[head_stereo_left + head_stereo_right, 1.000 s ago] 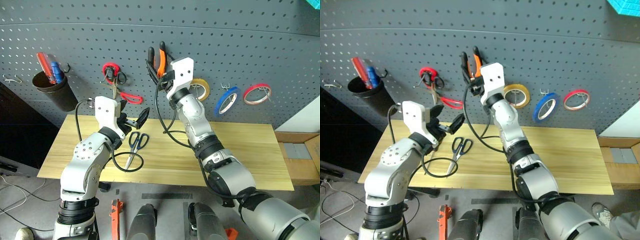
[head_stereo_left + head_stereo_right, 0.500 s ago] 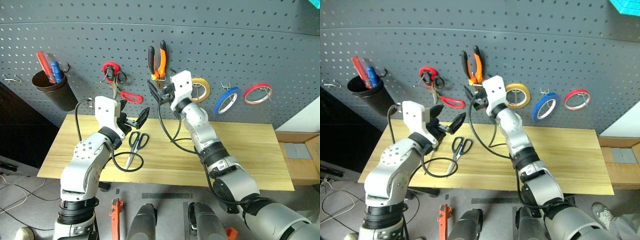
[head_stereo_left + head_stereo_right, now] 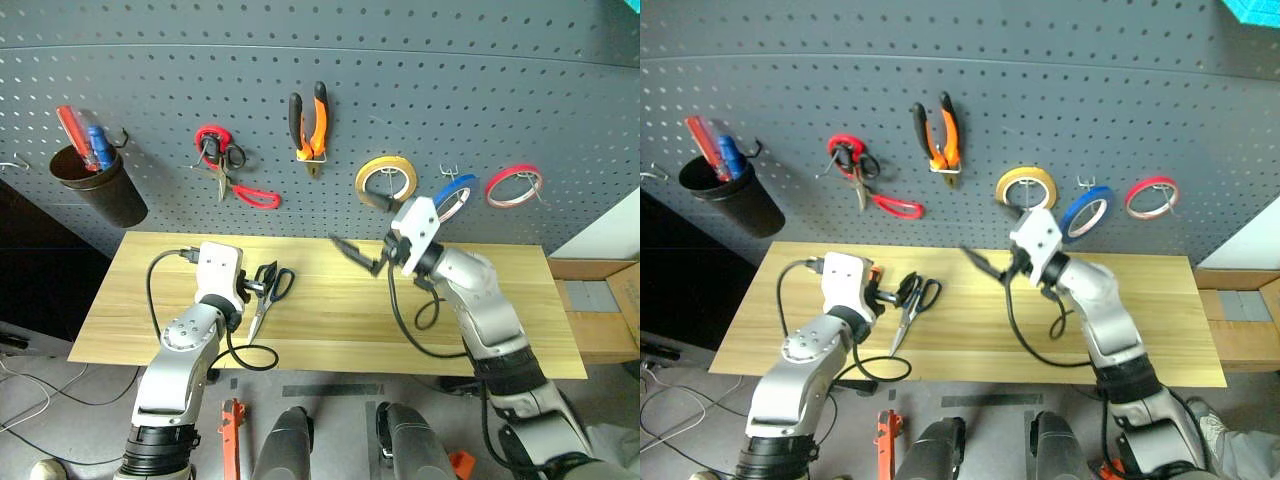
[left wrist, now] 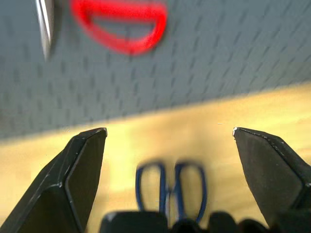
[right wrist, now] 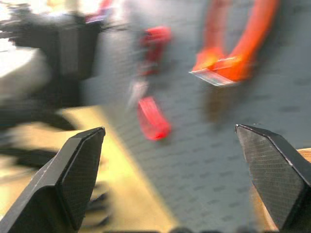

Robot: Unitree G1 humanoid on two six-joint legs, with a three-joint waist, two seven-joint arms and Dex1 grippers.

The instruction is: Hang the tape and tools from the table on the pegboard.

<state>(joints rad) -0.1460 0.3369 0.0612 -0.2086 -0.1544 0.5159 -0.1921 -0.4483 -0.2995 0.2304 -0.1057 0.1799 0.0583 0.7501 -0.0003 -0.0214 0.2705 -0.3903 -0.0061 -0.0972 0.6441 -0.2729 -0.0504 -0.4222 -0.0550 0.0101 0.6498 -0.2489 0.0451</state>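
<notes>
- Dark cup hanging at upper left of the pegboard, holding a red-handled and a blue-handled tool, handles sticking up; can't tell what kind.
- Pliers hanging upper centre; red-handled scissors hanging left of them.
- Blue tape hanging on a hook right of centre, between the yellow roll and the red roll.
- Blue-handled scissors lying on the table, left of centre.
- Left gripper moving above the scissor handles, fingers spread apart, holding nothing.
- Right gripper hovering over mid-table, fingers wide apart, empty.
- Left wrist view is showing the scissor loops between its spread fingers, close up.
- Right wrist view is showing blurred pliers and the other arm.
</notes>
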